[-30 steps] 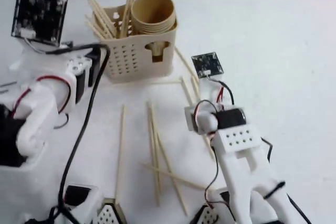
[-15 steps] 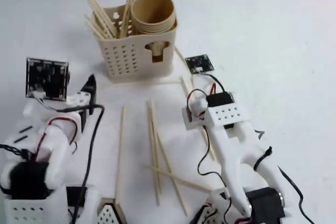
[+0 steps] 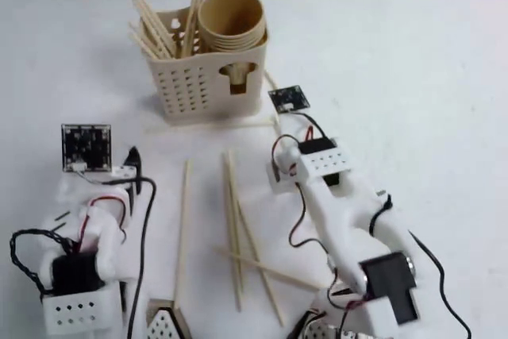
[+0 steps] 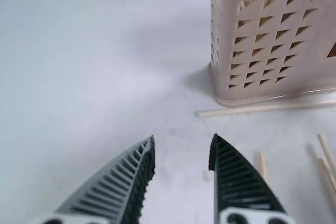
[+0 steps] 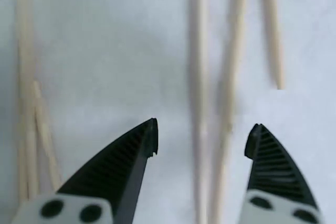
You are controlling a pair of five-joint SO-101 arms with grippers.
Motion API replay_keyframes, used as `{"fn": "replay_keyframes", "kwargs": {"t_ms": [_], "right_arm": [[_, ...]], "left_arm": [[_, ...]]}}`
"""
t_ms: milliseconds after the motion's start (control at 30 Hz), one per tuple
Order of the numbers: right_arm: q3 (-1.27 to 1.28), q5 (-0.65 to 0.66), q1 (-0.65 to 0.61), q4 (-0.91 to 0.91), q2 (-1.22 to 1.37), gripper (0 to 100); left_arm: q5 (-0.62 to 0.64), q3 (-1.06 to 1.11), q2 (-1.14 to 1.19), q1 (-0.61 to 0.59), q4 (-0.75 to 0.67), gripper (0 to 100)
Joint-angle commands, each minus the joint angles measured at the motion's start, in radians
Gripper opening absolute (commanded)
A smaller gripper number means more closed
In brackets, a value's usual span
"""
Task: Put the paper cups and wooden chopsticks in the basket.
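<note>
White table (image 3: 413, 77): basket (image 3: 208, 85) w/ cups (image 3: 232, 17), chopsticks (image 3: 232, 220) loose in front. Both empty: left end effector (image 4: 182, 139) part open, right end effector (image 5: 205, 125) wide open over chopsticks.

Robotics lab bench, seen from above.
You look down on a plain white table (image 3: 444, 77) carrying the white printed left arm (image 3: 79, 252) and right arm (image 3: 341, 212), with loose cables (image 3: 141, 228) and a bare circuit-board camera (image 3: 86, 147) exposed.
</note>
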Motion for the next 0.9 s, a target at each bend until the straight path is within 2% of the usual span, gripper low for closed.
{"fn": "replay_keyframes", "kwargs": {"t_ms": [0, 167, 300, 567, 867], "right_arm": [[-0.041, 0.009, 0.03, -0.067, 0.03, 27.2], [-0.041, 0.012, 0.05, -0.134, 0.068, 13.2], [-0.041, 0.123, 0.054, -0.156, 0.116, 1.7], [-0.146, 0.135, 0.133, -0.01, 0.14, 1.7], [-0.175, 0.135, 0.147, 0.228, -0.122, 1.7]], "left_arm": [[0.005, 0.06, -0.09, -0.008, -0.026, 18], [0.003, 0.129, -0.183, -0.008, -0.025, 18], [0.003, 0.15, -0.248, -0.008, 0.015, 18], [0.002, 0.153, -0.328, -0.008, 0.1, 18], [0.0, 0.173, -0.328, -0.008, 0.097, 18]]}}
